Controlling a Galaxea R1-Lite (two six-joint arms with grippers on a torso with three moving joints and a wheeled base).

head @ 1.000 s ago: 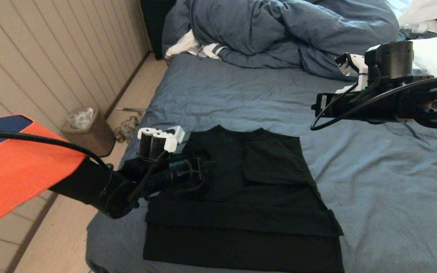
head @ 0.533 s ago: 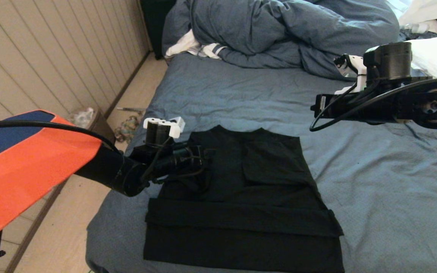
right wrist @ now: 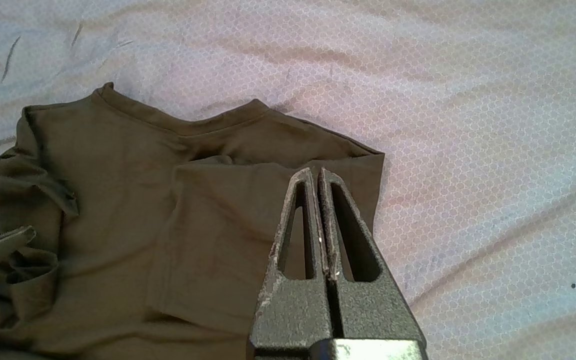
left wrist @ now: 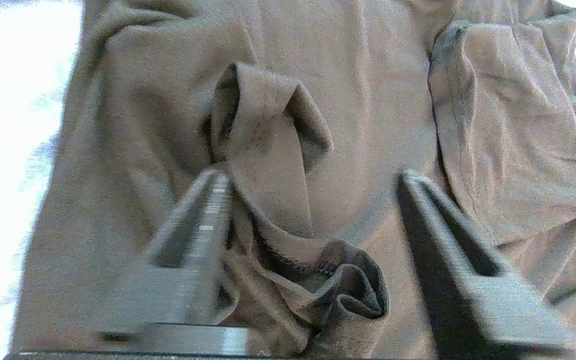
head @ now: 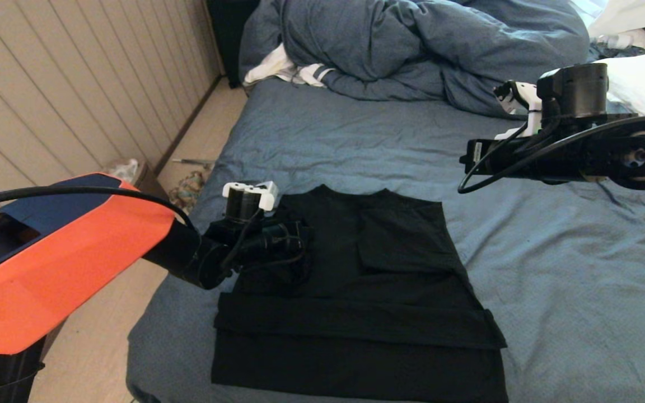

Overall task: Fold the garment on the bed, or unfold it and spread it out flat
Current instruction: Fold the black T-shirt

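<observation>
The garment (head: 367, 291), a black T-shirt, lies partly folded on the bed (head: 552, 268), collar to the far side, its right sleeve folded in over the chest. My left gripper (head: 302, 239) is low over its left shoulder. In the left wrist view the left gripper (left wrist: 312, 176) is open, its fingers (left wrist: 203, 225) straddling the bunched, rumpled left sleeve (left wrist: 268, 140) without pinching it. My right gripper (head: 468, 158) hovers above the sheet, right of the collar. In its own view the right gripper (right wrist: 316, 172) is shut and holds nothing.
A bunched blue-grey duvet (head: 412, 45) and a white-and-striped cloth (head: 283, 70) lie at the head of the bed. A white pillow (head: 641, 78) sits far right. A bin (head: 129, 168) stands on the floor by the panelled wall, left of the bed.
My left arm has pushed forward and a little right, bringing its gripper further over the garment's left shoulder. The right arm has stayed put.
</observation>
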